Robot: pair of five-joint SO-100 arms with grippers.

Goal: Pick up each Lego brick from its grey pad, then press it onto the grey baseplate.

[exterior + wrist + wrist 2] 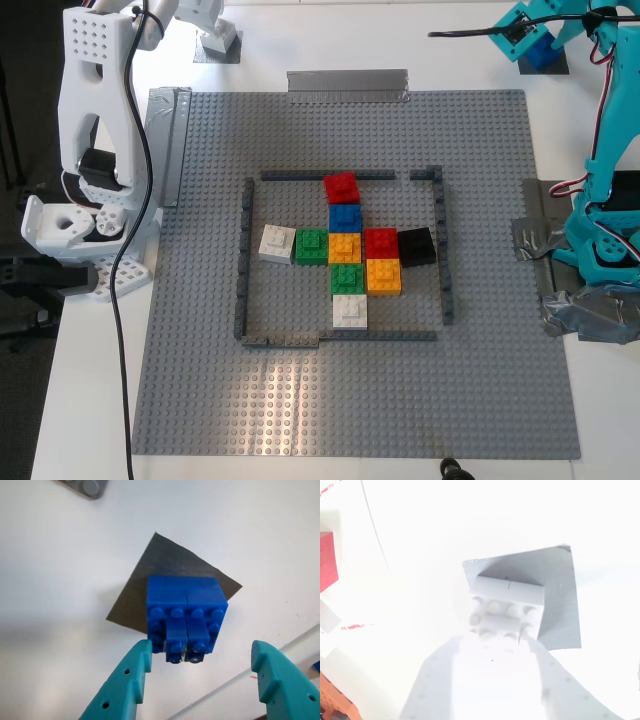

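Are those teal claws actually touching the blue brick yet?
Cannot tell. In the first wrist view my first tool is open around the blue brick on its pad; one finger meets the brick's edge, the other stands clear.

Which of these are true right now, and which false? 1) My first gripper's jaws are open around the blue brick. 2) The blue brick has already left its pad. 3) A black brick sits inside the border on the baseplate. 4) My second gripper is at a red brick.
1) True: the jaws of my first gripper stand apart, either side of the blue brick, not closed on it.
2) False: it rests on its grey pad.
3) True: the black brick sits inside the dark border on the baseplate.
4) False: my second gripper is at the white brick; glare hides its jaws.
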